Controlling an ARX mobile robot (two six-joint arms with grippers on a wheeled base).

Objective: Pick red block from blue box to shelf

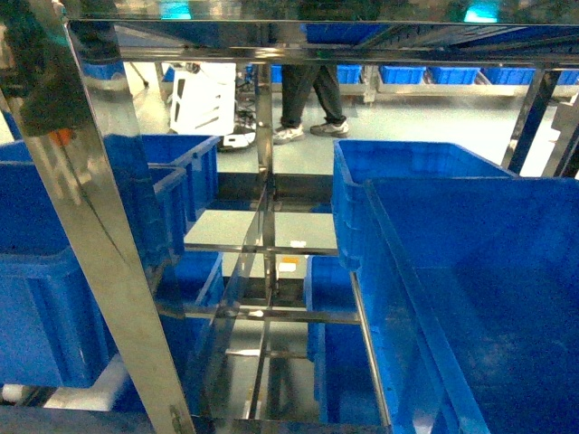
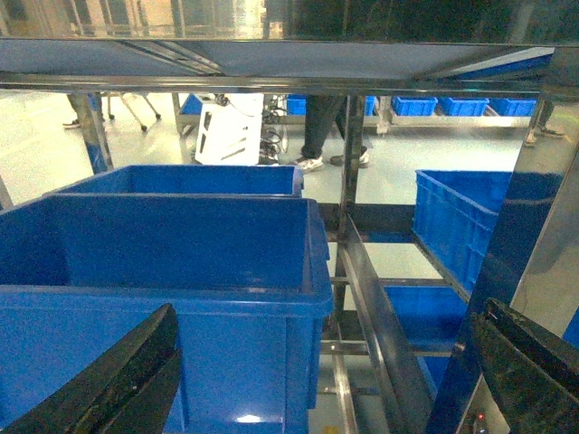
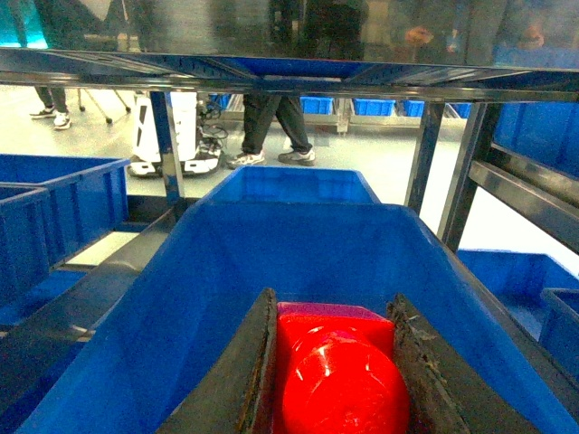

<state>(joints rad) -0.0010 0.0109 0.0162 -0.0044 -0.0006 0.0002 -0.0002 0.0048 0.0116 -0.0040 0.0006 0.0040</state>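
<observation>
Above blue crate [image 3: 298, 262], right hand [image 3: 336, 362] clamps red block [image 3: 339, 380].

In the right wrist view the red block [image 3: 335, 375] is cut off by the bottom edge, and the right gripper's [image 3: 335, 380] fingers [image 3: 249, 371] hide its 2 sides. The left gripper [image 2: 317, 380] shows only 2 dark fingertips [image 2: 118, 380] at the lower corners. In the head view neither gripper appears, the near crate [image 1: 479, 298] runs off the right and bottom edges, and the person [image 1: 308, 90] behind the shelf [image 1: 109, 244] is hidden above the knees.
</observation>
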